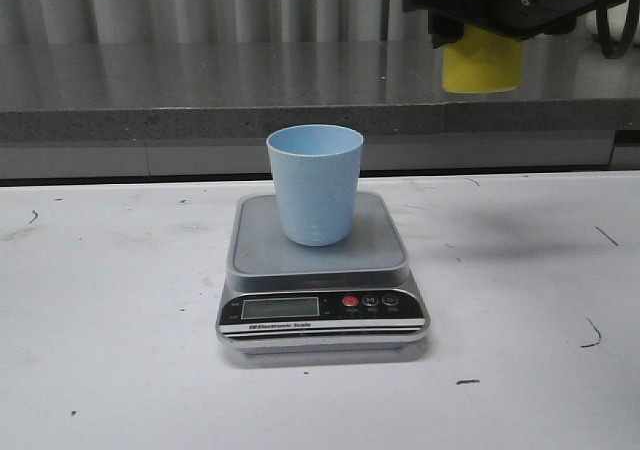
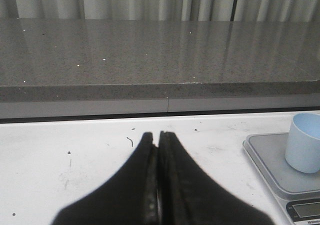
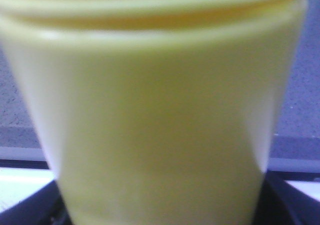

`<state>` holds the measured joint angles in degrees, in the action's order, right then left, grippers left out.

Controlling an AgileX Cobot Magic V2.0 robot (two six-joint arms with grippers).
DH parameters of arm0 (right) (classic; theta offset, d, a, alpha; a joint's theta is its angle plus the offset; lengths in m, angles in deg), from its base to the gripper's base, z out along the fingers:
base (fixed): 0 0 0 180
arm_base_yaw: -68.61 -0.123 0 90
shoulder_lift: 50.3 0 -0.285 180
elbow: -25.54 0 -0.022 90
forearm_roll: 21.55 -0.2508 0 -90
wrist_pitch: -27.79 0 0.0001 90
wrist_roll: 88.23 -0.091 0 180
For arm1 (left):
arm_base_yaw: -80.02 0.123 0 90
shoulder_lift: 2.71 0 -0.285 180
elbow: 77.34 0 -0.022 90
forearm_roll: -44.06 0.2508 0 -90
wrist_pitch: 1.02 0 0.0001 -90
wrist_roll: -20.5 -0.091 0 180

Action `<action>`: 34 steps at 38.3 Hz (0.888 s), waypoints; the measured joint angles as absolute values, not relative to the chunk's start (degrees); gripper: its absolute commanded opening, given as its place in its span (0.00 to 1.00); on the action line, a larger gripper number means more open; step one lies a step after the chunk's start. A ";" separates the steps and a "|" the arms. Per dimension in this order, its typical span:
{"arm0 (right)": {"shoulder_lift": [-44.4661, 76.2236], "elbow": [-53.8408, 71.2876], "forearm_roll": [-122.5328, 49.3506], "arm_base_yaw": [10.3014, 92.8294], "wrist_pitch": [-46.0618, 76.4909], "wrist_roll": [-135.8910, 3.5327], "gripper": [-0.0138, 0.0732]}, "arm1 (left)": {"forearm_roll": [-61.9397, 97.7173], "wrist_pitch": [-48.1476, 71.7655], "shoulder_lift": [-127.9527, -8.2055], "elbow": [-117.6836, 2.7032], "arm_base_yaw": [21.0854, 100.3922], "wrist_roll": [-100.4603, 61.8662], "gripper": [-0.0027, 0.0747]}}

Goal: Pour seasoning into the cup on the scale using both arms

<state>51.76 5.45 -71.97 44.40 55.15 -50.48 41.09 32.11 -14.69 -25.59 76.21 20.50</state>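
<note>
Fingers of the right gripper [image 1: 480, 20] clamp the yellow seasoning bottle [image 1: 484, 60], held aloft at two o'clock from the cup [image 1: 314, 184]. Left gripper [image 2: 159, 150] is pressed together, holding nothing, high over the table [image 1: 100, 300]. The cup stands upright on the scale [image 1: 321, 280].

front cam: looks forward over my white table, low, near the flat silver-grey scale [image 1: 322, 275] | left wrist cam: faces the grey counter ledge, shares that scale [image 2: 280, 167] and pale-blue tapered plastic cup [image 2: 304, 142] with front | right wrist cam: pressed close on blurred yellow plastic bottle [image 3: 155, 125]
</note>
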 measured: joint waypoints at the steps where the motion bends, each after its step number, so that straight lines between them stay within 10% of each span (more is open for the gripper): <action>1: 51.66 5.45 -71.97 44.40 54.72 -50.63 0.33 | 41.09 32.11 -14.69 -25.59 76.21 20.50 0.01; 12: 45.91 0.38 -71.08 44.16 51.41 -52.17 0.33 | 41.09 32.11 -14.69 -25.59 76.21 20.50 0.01; 34: 50.86 -23.99 -46.27 44.16 82.92 -80.20 0.33 | 41.09 32.11 -14.69 -25.59 76.21 20.50 0.01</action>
